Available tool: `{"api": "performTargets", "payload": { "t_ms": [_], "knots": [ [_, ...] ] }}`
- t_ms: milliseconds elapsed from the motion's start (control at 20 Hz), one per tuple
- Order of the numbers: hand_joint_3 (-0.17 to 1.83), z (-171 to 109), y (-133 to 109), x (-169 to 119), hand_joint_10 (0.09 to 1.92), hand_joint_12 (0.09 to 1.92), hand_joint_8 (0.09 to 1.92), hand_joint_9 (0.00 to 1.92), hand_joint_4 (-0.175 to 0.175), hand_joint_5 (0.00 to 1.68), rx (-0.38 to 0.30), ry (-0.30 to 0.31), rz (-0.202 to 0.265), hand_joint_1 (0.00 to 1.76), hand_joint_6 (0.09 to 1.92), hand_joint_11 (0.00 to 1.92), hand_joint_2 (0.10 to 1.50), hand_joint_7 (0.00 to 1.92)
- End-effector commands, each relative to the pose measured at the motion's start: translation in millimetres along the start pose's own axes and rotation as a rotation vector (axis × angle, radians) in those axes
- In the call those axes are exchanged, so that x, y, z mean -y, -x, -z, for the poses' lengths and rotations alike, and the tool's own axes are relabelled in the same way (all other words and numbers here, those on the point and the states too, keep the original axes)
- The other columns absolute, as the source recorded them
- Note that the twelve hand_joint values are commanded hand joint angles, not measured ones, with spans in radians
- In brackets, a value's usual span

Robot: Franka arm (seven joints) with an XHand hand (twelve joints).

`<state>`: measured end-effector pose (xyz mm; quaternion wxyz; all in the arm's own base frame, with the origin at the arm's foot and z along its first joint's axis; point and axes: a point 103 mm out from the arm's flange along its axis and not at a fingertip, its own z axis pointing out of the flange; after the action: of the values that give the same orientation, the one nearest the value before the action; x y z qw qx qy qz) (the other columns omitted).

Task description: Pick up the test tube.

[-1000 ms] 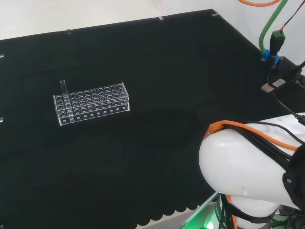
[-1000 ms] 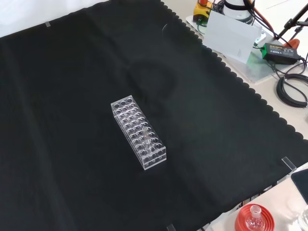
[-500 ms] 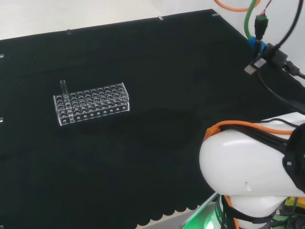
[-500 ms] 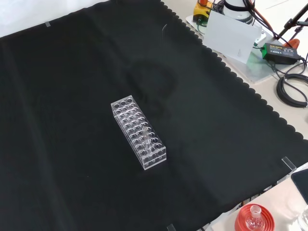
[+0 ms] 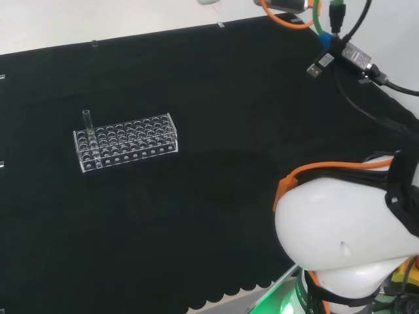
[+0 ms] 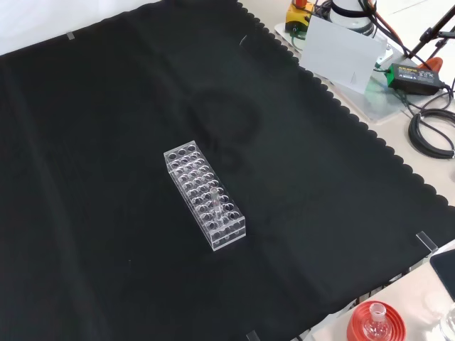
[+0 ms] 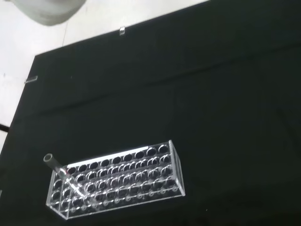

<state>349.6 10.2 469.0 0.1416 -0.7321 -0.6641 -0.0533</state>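
Head view: test tube (image 5: 87, 122) upright at the rack's (image 5: 126, 140) left end, unobstructed; hand's (image 7: 49, 10) state cannot be told.

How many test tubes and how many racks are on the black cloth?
Test tube: 1
Rack: 1
Total: 2
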Motion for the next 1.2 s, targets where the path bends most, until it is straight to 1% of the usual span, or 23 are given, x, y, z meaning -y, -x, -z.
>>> {"api": "performTargets", "payload": {
  "t_ms": [50, 150, 350, 600, 750, 900, 1200],
  "knots": [
    [0.25, -27.2, -21.8, -20.5, 0.93, 1.15, 0.72, 0.02, 0.015, 0.18, -0.004, -0.055, 0.047, 0.75, 0.09, 0.00, 0.78, 0.10],
    [0.25, -36.8, -26.4, -26.1, 0.93, 1.15, 0.73, 0.02, 0.015, 0.18, -0.016, -0.078, 0.054, 0.76, 0.09, 0.00, 0.78, 0.10],
    [0.25, -56.9, -38.3, -38.5, 0.93, 1.16, 0.73, 0.02, 0.013, 0.19, -0.062, -0.115, 0.068, 0.77, 0.09, 0.00, 0.78, 0.11],
    [0.26, -83.8, -56.1, -55.3, 0.94, 1.16, 0.74, 0.02, 0.011, 0.19, -0.081, -0.161, 0.090, 0.77, 0.09, 0.00, 0.78, 0.12],
    [0.26, -102.9, -65.5, -66.3, 0.94, 1.17, 0.74, 0.03, 0.009, 0.20, -0.114, -0.191, 0.091, 0.78, 0.09, 0.00, 0.78, 0.13],
    [0.26, -121.7, -74.5, -74.4, 0.94, 1.19, 0.75, 0.05, 0.006, 0.21, -0.143, -0.215, 0.095, 0.79, 0.09, 0.00, 0.78, 0.15],
    [0.28, -154.4, -93.5, -93.6, 0.95, 1.24, 0.76, 0.08, 0.002, 0.23, -0.164, -0.247, 0.111, 0.81, 0.09, 0.00, 0.77, 0.18]
  ]
}}
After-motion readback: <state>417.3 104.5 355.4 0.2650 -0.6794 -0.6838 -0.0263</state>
